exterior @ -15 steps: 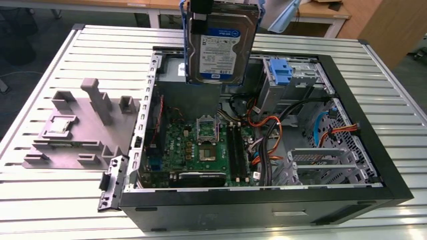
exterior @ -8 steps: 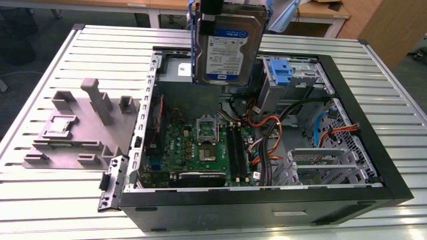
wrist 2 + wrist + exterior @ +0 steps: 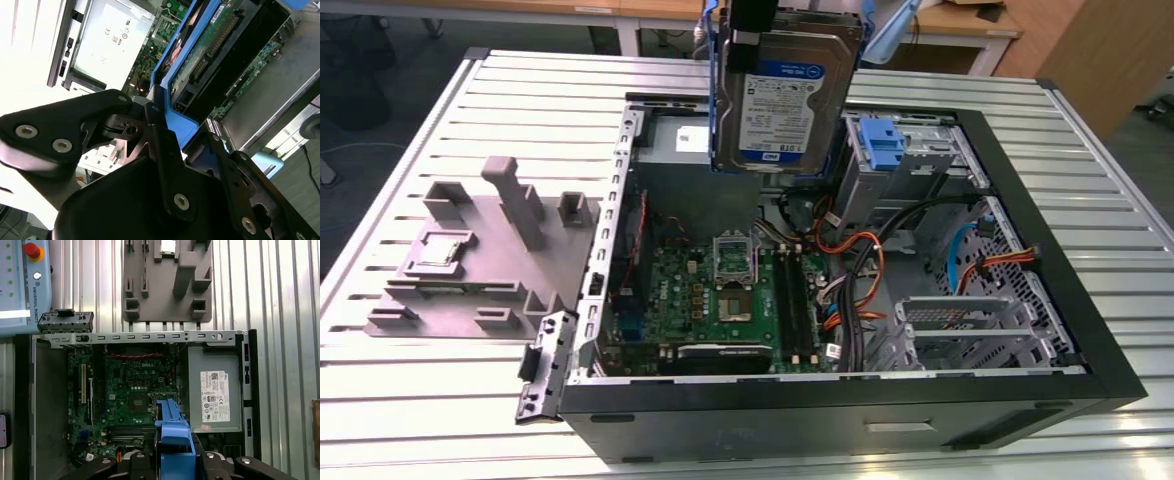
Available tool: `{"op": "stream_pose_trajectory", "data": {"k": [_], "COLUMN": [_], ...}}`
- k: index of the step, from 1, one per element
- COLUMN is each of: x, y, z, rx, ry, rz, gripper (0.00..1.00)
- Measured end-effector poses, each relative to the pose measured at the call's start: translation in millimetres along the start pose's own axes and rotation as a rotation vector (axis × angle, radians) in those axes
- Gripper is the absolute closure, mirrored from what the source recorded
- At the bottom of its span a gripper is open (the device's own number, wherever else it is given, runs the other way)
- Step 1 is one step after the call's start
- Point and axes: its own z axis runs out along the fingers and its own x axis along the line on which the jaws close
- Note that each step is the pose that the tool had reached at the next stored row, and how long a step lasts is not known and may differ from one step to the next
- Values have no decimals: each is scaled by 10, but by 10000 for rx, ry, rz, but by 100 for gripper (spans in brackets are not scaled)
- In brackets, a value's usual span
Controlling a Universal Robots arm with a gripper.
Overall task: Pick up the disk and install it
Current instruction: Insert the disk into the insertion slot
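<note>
The disk [image 3: 787, 100], a silver hard drive with a white-and-blue label and blue side rails, hangs upright above the back of the open computer case [image 3: 1107, 385]. My gripper [image 3: 751, 40] is shut on its upper edge, coming down from the top of the exterior view. In the second wrist view the black fingers [image 3: 162, 145] clamp the blue rail [image 3: 177, 122], and the disk's green circuit-board side [image 3: 215, 40] runs away from the gripper [image 3: 180, 125]. In the first wrist view the disk's blue rail [image 3: 174, 437] sits between the gripper's [image 3: 172, 447] fingers, over the motherboard [image 3: 130, 390].
A bare blue bracket [image 3: 883, 145] sits in the drive bay at the case's far right corner. A grey metal box with a white sticker [image 3: 215, 390] fills one corner. Orange and black cables [image 3: 867, 270] cross the interior. A grey fixture [image 3: 480, 250] stands on the slatted table [image 3: 400, 400].
</note>
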Motion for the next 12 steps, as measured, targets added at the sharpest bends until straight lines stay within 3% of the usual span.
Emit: {"op": "stream_pose_trajectory", "data": {"k": [12], "x": [29], "y": [-1], "z": [0], "rx": [0], "ry": [2], "rz": [6], "gripper": [64]}}
